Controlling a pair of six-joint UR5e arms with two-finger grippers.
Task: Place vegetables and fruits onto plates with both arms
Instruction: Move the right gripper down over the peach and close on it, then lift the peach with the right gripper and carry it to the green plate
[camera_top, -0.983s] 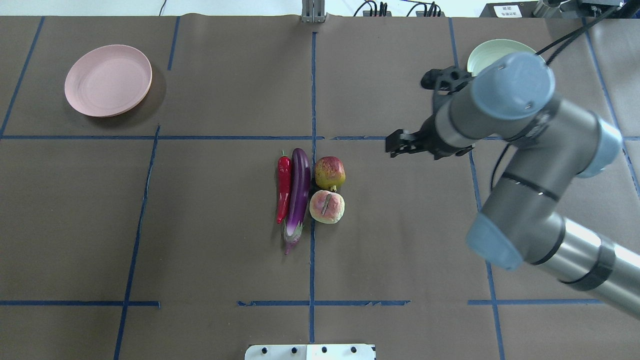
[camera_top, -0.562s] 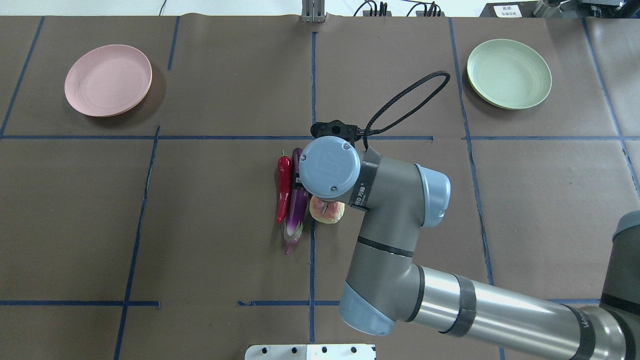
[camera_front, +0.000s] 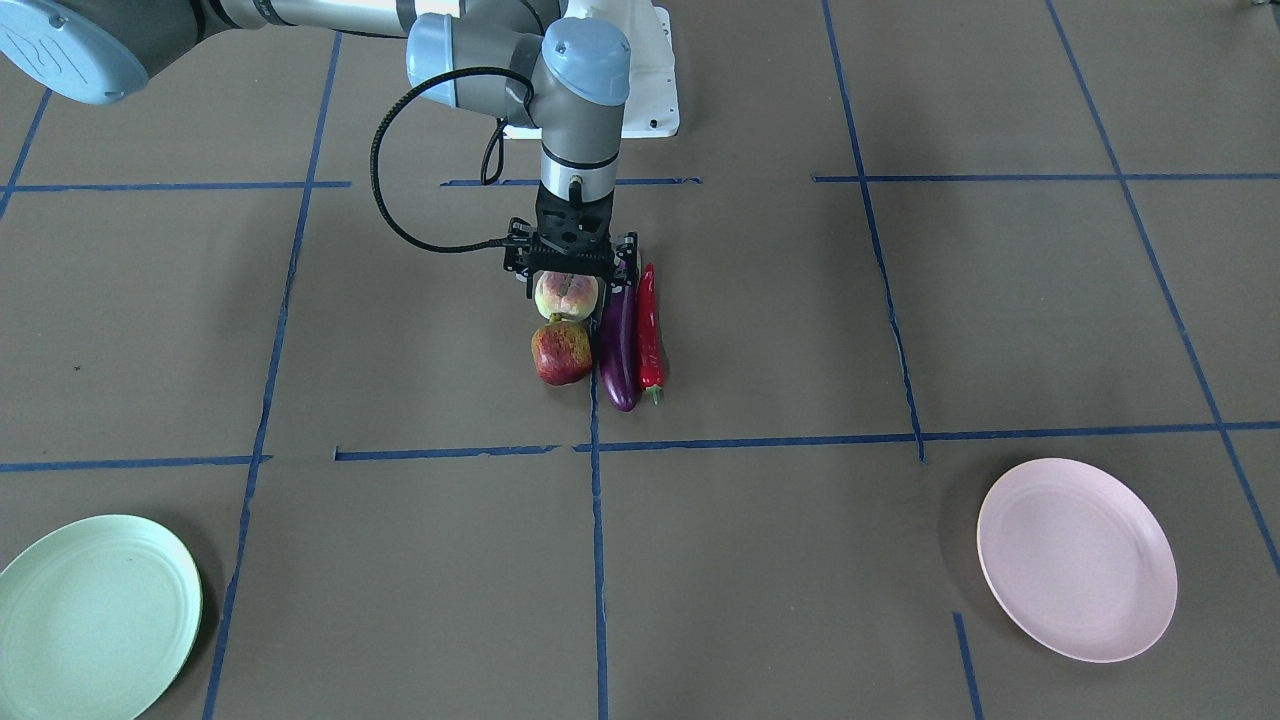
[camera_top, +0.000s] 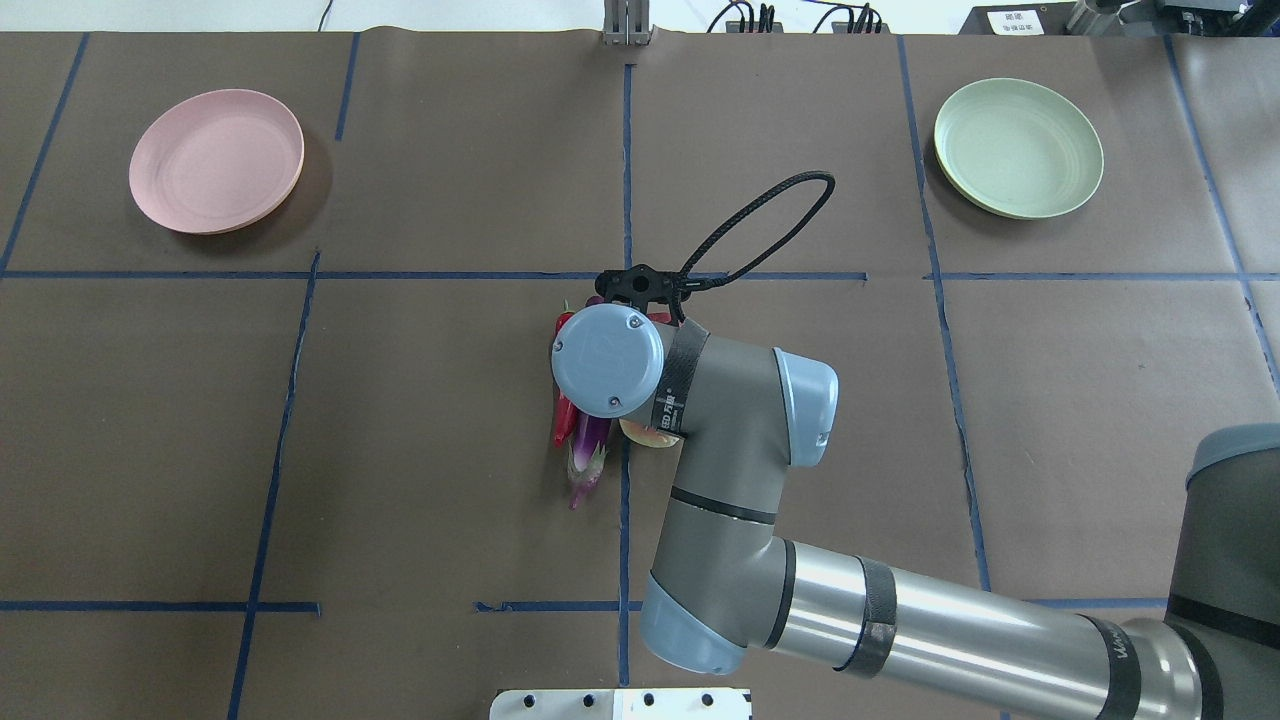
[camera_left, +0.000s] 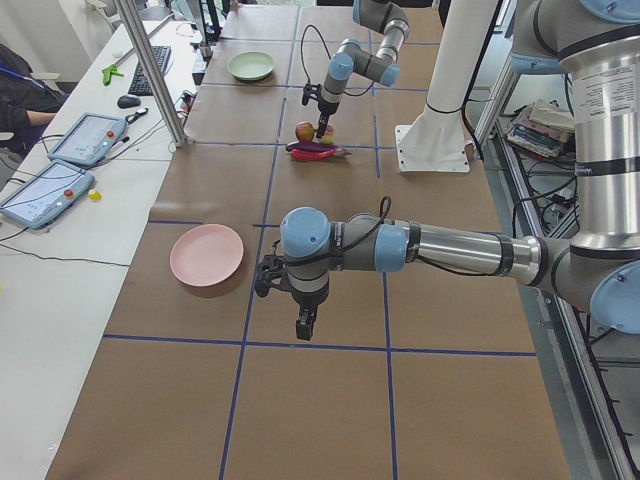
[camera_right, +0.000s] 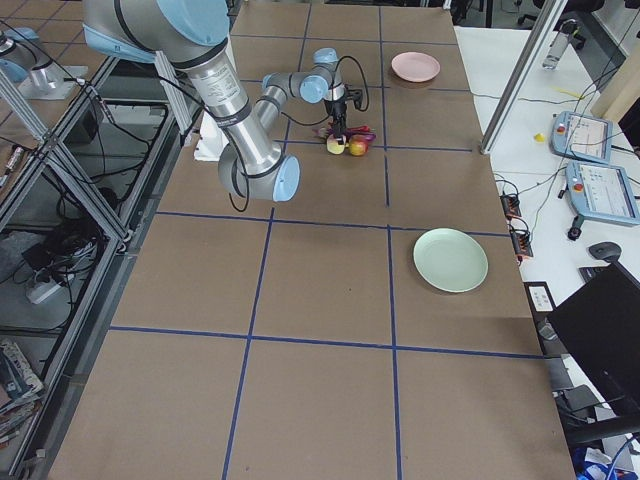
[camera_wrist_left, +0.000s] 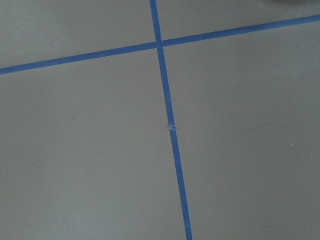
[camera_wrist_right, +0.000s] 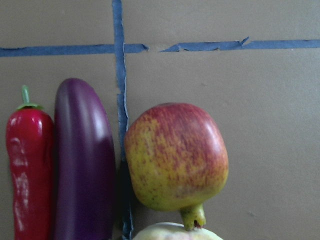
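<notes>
From overhead, the right arm (camera_top: 740, 420) had left the green plate (camera_top: 1018, 148) a second earlier and reached the middle. In the last half-second its wrist slid a little nearer the robot, so that it hid most of the pile. Only the eggplant (camera_top: 586, 464) cap, a strip of chili (camera_top: 561, 420) and a sliver of peach (camera_top: 642, 437) showed. Both plates lay bare, the pink plate (camera_top: 215, 160) well apart at the far left. In the front view the right gripper (camera_front: 566, 288) pointed straight down over the peach, jaws spread, a finger on either side. The peach sat on the table (camera_front: 900, 560), touching the pomegranate (camera_front: 561, 352), with the eggplant just beside. The pads seemed just clear of the peach, though at that size I could not be sure. The left side view showed the left gripper (camera_left: 303, 322) hanging well above bare table near the pink plate, and I could not tell whether it was open or closed. The right side view added nothing finer. The left wrist camera saw only tape lines (camera_wrist_left: 170, 125). The right wrist camera saw the pomegranate large, with the peach's top at the bottom edge and no fingers in frame. The approach looked nearly finished, so a close on the peach was probably next, and nothing was yet plated.
</notes>
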